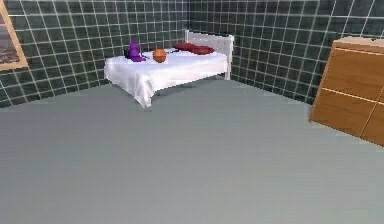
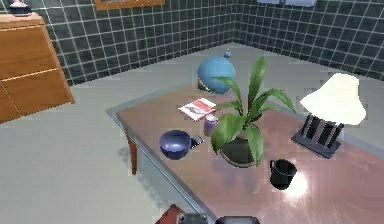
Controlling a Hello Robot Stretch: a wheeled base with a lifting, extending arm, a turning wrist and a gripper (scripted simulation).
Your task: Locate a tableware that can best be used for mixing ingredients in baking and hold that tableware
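**Forward view, upper half of frame**
- Bed (image 1: 170, 72), white-sheeted: 1
- Red pillows (image 1: 196, 47), at the bed's head: at least 1, exact count unclear
- Orange ball (image 1: 159, 56), on the bed: 1
- Purple object (image 1: 134, 50), on the bed: 1
- Wooden dresser (image 1: 350, 85), right edge: 1; most likely the same one seen at the arm side view's upper left
- Framed picture (image 1: 10, 45), upper left edge: 1

**Arm side view**
- Surface (image 2: 150, 120), reddish-brown: 1
- Blue bowl (image 2: 176, 143), left of centre: 1
- Potted plant (image 2: 245, 125), centre: 1
- Black mug (image 2: 283, 172), lower right: 1
- Lamp (image 2: 330, 105), pale shade, right: 1
- Blue round vessel (image 2: 217, 70), upper centre: 1
- Booklet (image 2: 197, 108): 1
- Small cylinder (image 2: 211, 123): 1
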